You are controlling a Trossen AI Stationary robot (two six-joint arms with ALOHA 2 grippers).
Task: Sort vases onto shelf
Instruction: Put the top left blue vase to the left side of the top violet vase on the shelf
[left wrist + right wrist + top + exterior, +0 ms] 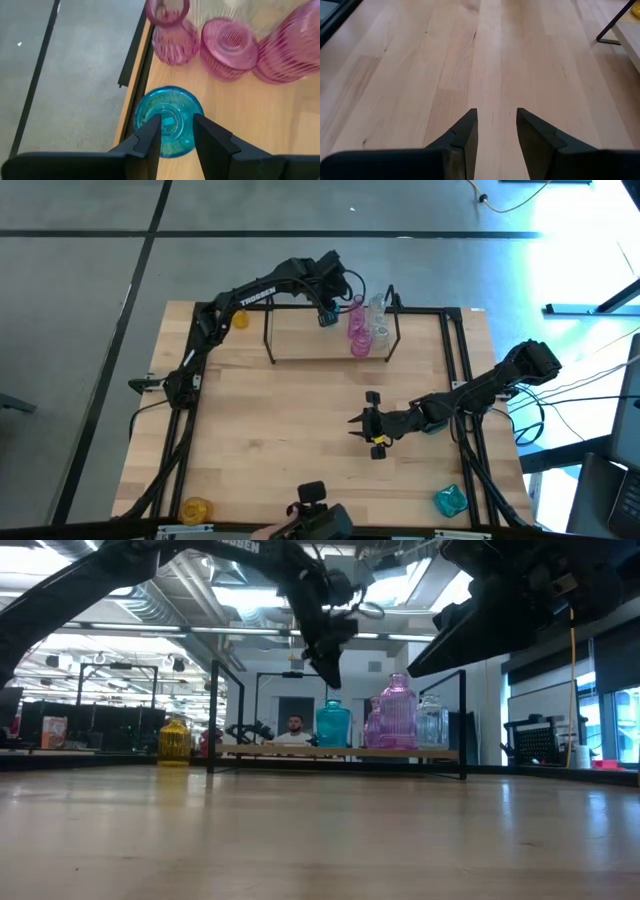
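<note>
On the shelf, a low wood board with black wire uprights at the table's far side, a teal vase stands upright on its base. To its right stand pink vases and clear ones. My left gripper hangs open just above the teal vase's mouth, clear of it, pointing steeply down. In the left wrist view its fingers show on either side of the vase from above. My right gripper is open over the bare middle of the table, nothing between its fingers.
A yellow vase stands on the table left of the shelf. Another yellow vase sits at the near left edge, and a teal one at the near right. Black rails run along the table's sides. A person shows in the room behind.
</note>
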